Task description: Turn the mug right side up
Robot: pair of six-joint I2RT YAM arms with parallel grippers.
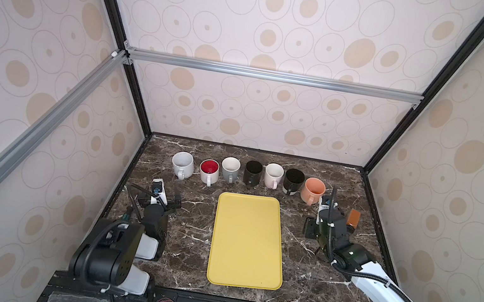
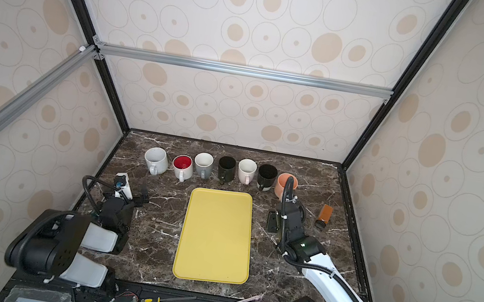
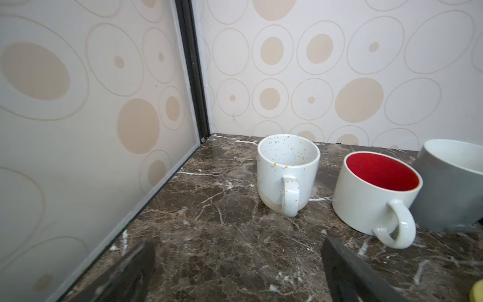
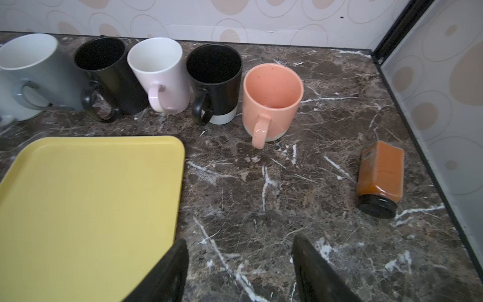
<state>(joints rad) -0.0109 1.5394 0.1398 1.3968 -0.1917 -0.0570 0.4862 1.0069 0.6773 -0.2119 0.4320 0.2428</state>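
Between tray [image 4: 78, 196] edge and jar [image 4: 380, 175], the right gripper [image 4: 239, 261] hangs, jaws apart.

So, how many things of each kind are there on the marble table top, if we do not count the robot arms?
Mugs: 7 (speckled white, red inside, grey, black, pale pink, black with white base, peach)
Tray: 1
Jar: 1
Total: 9
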